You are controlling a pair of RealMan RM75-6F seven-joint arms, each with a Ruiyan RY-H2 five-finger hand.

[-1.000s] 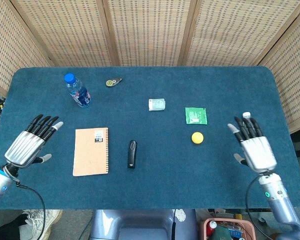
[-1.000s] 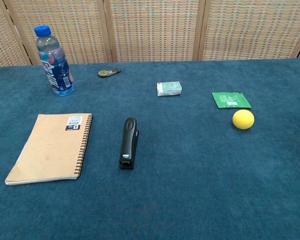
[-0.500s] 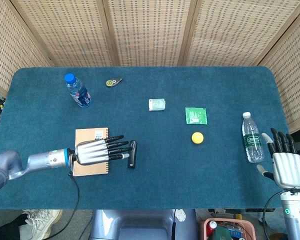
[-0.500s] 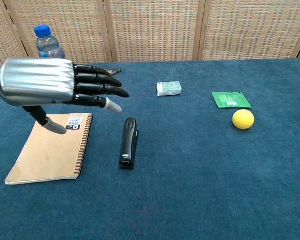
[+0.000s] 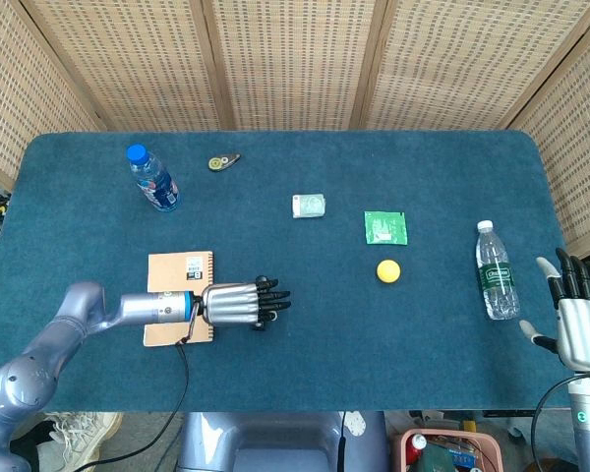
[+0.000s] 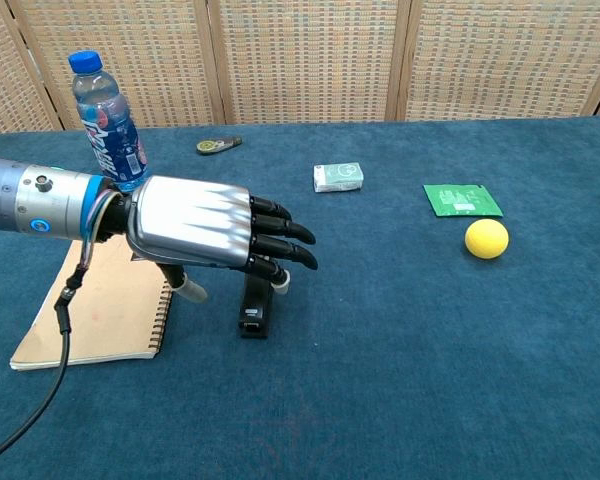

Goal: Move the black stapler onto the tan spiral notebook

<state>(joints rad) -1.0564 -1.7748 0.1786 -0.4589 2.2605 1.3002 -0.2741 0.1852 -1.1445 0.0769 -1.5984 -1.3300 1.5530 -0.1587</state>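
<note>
Fingers of the left hand [image 6: 205, 225] now reach out over the black stapler [image 6: 254, 310], starting to curl, with it between them and the thumb, where half a second ago they were short of it, above the edge of the tan spiral notebook [image 5: 171, 277]. In the head view the left hand [image 5: 238, 303] covers most of the stapler, which lies flat on the blue desk [image 5: 305, 364] just right of the notebook's spiral binding, toward the front edge and left of centre. Whether any fingertip touches it I cannot tell. I judge the reach is nearly done and the grasp not yet made; the stapler then has only a short way leftward to travel onto the notebook. Further right sit a yellow ball [image 5: 388, 270] and a clear plastic bottle [image 5: 494, 281] lying near the right edge. At the front right corner the right hand [image 5: 578, 320] has drawn back off the desk edge, fingers apart and holding nothing, so it plays no part in this step.
</note>
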